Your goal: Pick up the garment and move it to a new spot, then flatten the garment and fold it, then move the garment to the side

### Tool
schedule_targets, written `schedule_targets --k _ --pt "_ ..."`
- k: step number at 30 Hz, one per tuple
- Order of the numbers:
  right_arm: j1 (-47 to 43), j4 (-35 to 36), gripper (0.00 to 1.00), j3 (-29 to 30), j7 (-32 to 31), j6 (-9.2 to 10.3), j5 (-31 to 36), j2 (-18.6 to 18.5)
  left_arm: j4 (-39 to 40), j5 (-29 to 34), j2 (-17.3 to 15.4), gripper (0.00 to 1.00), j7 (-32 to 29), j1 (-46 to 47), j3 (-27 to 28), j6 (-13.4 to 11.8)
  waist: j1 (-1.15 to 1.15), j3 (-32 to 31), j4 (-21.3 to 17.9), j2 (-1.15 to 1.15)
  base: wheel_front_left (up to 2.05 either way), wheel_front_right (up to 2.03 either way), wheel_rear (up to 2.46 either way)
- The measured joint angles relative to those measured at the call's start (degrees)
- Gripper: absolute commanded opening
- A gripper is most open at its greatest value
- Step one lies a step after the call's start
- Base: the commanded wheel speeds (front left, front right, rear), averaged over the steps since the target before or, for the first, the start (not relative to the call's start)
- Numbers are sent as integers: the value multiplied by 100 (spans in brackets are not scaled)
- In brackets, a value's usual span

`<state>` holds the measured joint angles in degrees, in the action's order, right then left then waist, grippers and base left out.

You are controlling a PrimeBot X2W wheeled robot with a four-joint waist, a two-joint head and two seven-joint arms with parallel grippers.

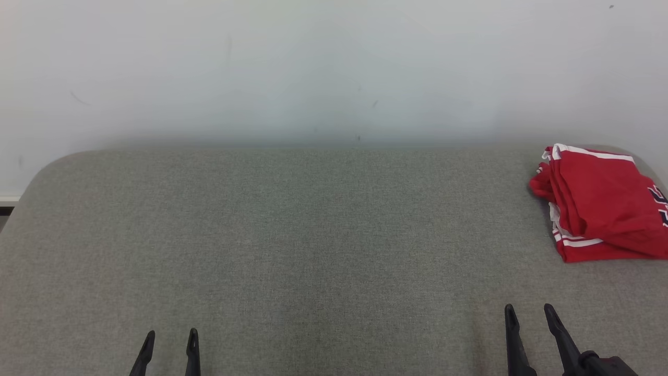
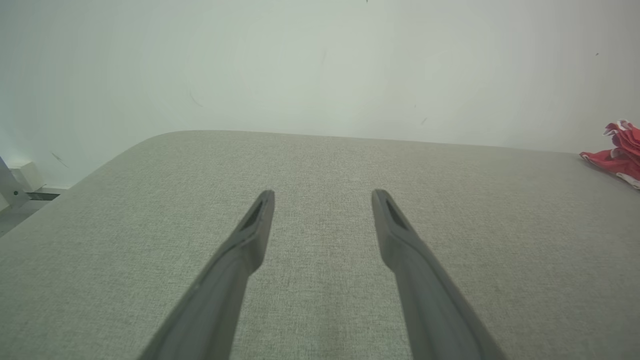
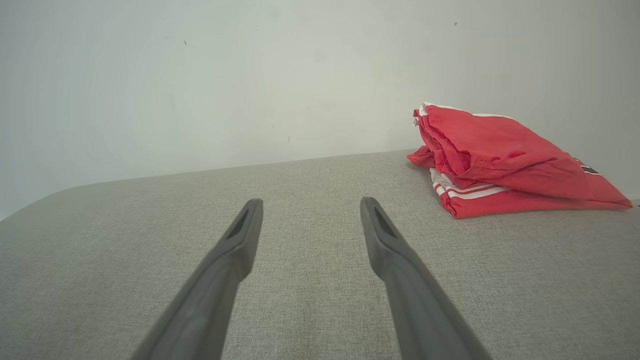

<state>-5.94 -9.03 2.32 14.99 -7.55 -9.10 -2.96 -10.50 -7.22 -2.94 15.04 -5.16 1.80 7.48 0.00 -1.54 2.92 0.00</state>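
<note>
The garment point(image 1: 600, 203) is red with white stripes and dark lettering. It lies folded in a compact pile at the far right of the grey padded table point(image 1: 313, 235), near the back edge. The right wrist view has the garment point(image 3: 500, 165) ahead and to the right, and a corner of the garment point(image 2: 617, 152) reaches the right border of the left wrist view. My left gripper point(image 1: 171, 337) hovers open over the near left of the table, holding nothing. My right gripper point(image 1: 529, 312) is open too, at the near right, short of the garment and apart from it.
A plain white wall point(image 1: 334, 68) rises just behind the table. The table's back left corner point(image 1: 57, 162) is rounded, with floor and a white bracket point(image 2: 12, 187) beyond it. Bare grey surface stretches between both grippers and the wall.
</note>
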Motion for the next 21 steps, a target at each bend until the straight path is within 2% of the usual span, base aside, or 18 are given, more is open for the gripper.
schedule_targets --k 10,11,16,21 --pt "0 -13 100 -16 1 0 -4 0 -5 5 0 100 0 -1 29 0 0 -26 3 0 0 0 0" --pt "-8 -36 0 -19 -2 -1 -4 1 -22 7 0 0 0 -8 29 2 0 -26 3 0 0 0 0" --pt "-94 -266 0 -22 -44 -1 -78 5 -250 -45 9 0 -37 -108 10 8 0 -25 0 0 0 0 0" --pt "-104 -259 0 -5 -185 -1 -641 5 -254 -636 11 0 -160 -98 9 8 0 -17 -12 0 0 0 0"
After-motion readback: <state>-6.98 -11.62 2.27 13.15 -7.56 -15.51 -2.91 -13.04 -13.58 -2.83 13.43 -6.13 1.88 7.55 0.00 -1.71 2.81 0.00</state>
